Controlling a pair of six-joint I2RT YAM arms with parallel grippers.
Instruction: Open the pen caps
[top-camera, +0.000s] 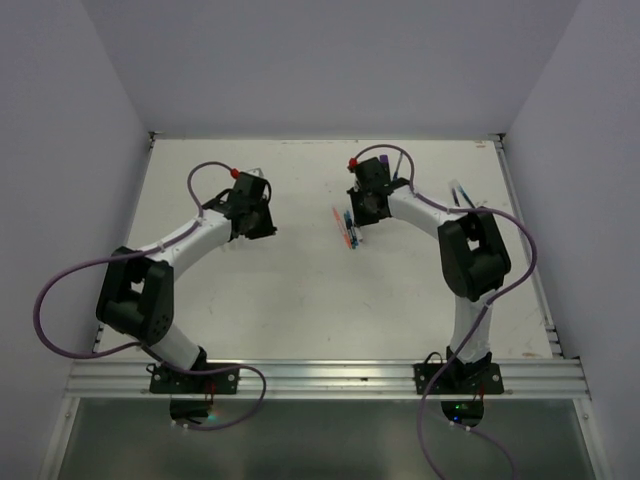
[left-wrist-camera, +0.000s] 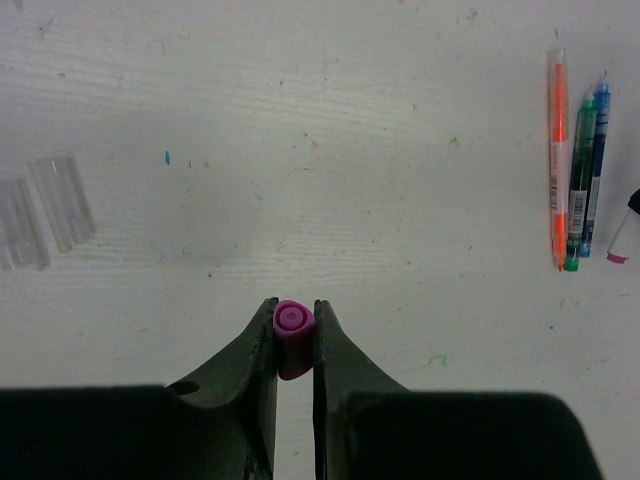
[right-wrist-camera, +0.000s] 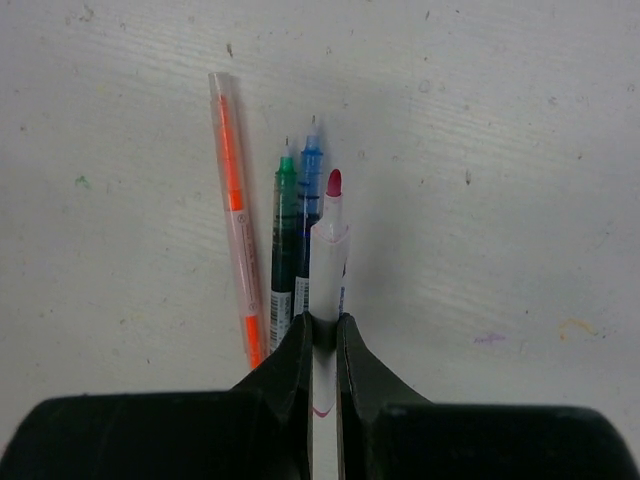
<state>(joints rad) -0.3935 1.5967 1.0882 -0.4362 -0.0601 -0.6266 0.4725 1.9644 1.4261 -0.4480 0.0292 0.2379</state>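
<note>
While the left pincer (left-wrist-camera: 295, 312) is clamped on the purple cap (left-wrist-camera: 291, 340), which sits upright between its two fingers with a round end facing the wrist camera, the right pincer (right-wrist-camera: 322, 328) is closed around the barrel of the white marker (right-wrist-camera: 330, 250). That marker runs straight forward out of the right pincer, and its magenta tip is bare at the far end.

Just to the left of the marker, ahead of the right pincer, three pens lie on the counter (right-wrist-camera: 520, 150). The blue pen (right-wrist-camera: 310, 190) is nearest the marker. The green pen (right-wrist-camera: 283, 230) lies right against it, and both show thin bare tips at their far ends. The orange pen (right-wrist-camera: 233, 210) lies farther left and is tilted, so its near end comes close to the green one; whether it is capped I cannot tell.

Seen from the left pincer, those same pens lie well ahead and to the right. A few clear caps (left-wrist-camera: 62, 200) lie side by side on the counter ahead and to its left, well apart from it.
</note>
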